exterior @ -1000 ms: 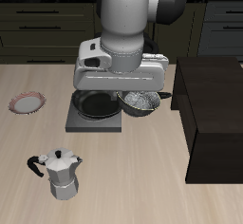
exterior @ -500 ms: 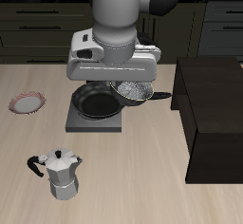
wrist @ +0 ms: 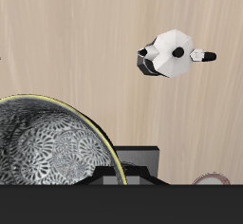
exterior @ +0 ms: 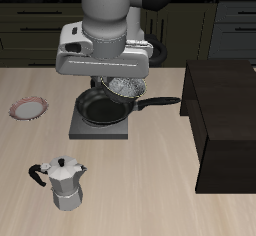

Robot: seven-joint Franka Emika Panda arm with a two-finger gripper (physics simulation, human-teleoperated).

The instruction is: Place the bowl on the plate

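The bowl [exterior: 124, 87] hangs in the air above the frying pan [exterior: 103, 109], held tilted under the gripper [exterior: 122, 78], whose fingers are closed on its rim. Nothing shows inside it. The plate [exterior: 29, 108] lies bare, well apart across open table [exterior: 150, 190]. 1 moka pot [exterior: 62, 182] stands nearer the front edge.

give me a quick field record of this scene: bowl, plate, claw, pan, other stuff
bowl: lifted off the table, under the claw, above the pan
plate: on the table, bare, apart from the board
claw: hidden by the arm in the exterior view; fingers seen in the wrist view
pan: black, on the grey board, handle pointing toward the dark cabinet
moka pot: upright, nearer the front edge
task state: bowl not yet on plate
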